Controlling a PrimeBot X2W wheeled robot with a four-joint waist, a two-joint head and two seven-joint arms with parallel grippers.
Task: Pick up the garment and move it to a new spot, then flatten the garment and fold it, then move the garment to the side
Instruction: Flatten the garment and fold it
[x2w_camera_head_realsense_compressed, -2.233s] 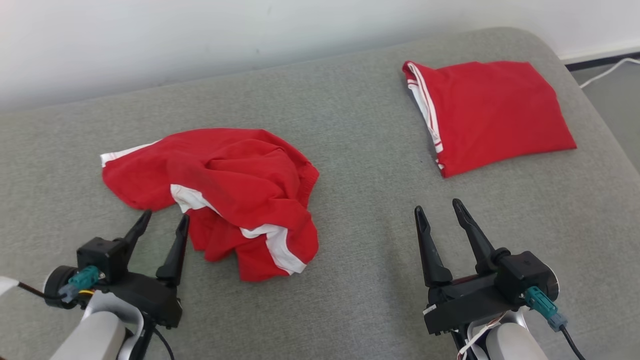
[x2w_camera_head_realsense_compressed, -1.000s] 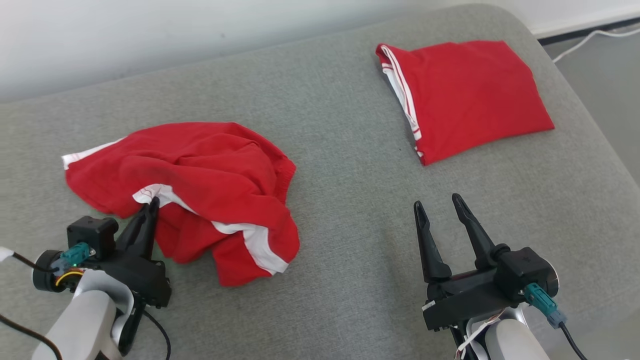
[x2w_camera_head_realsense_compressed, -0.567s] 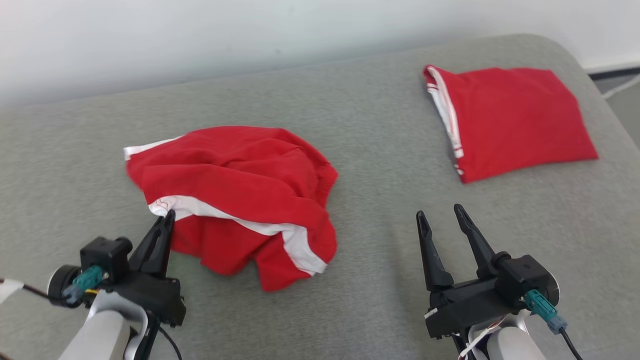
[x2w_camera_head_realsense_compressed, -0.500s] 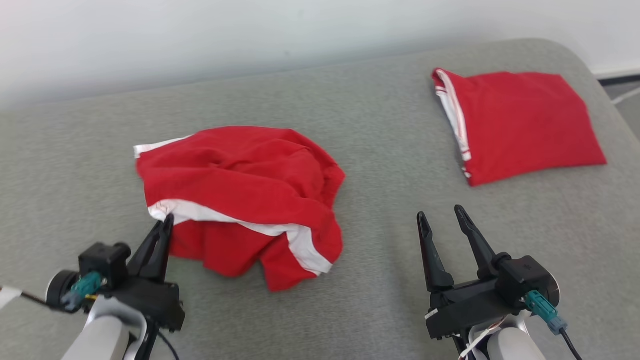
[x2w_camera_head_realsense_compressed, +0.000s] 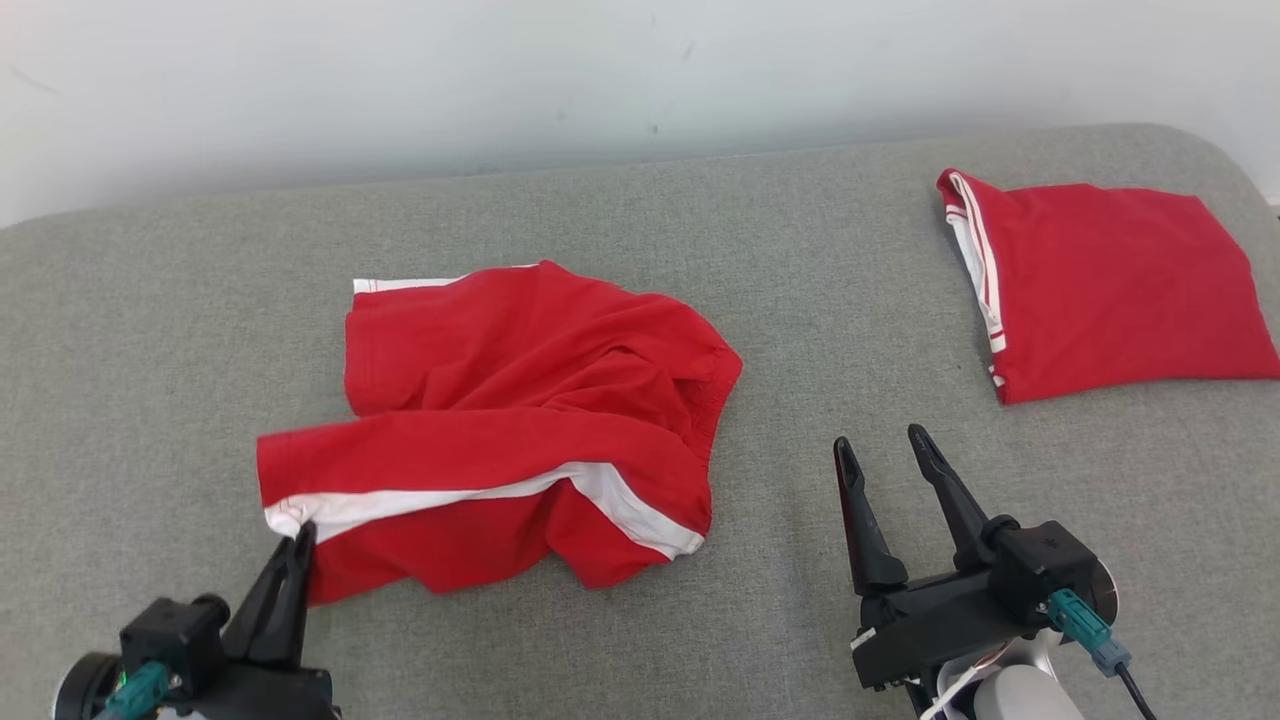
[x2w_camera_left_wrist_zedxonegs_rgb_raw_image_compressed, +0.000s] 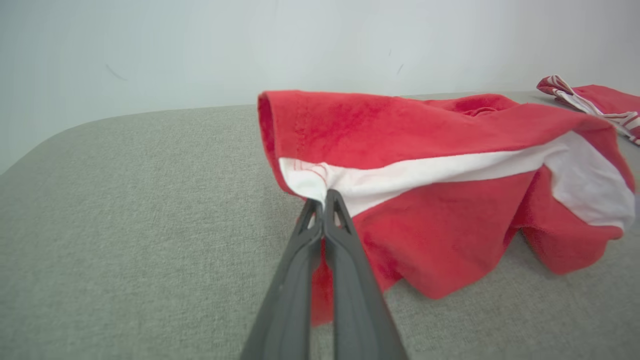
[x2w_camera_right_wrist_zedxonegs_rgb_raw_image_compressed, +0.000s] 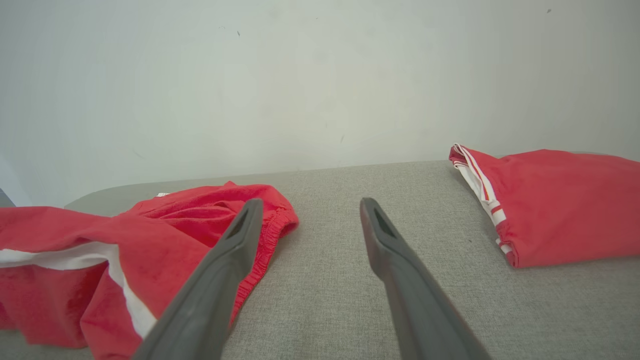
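Left hand (x2w_camera_head_realsense_compressed: 300, 532) clamps a striped corner of the garment (x2w_camera_head_realsense_compressed: 520, 400), which stretches left-right; right hand (x2w_camera_head_realsense_compressed: 879, 440) spread wide, empty.

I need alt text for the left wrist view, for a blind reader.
The left gripper, shut, pinches the white-striped edge of a crumpled red garment on a grey cushion. A folded red garment lies far right.

Open lane of bare cushion (x2w_camera_head_realsense_compressed: 830, 300) runs front edge to back edge between crumpled garment (x2w_camera_head_realsense_compressed: 520, 430) left of centre and folded garment (x2w_camera_head_realsense_compressed: 1110, 285) at back right corner.
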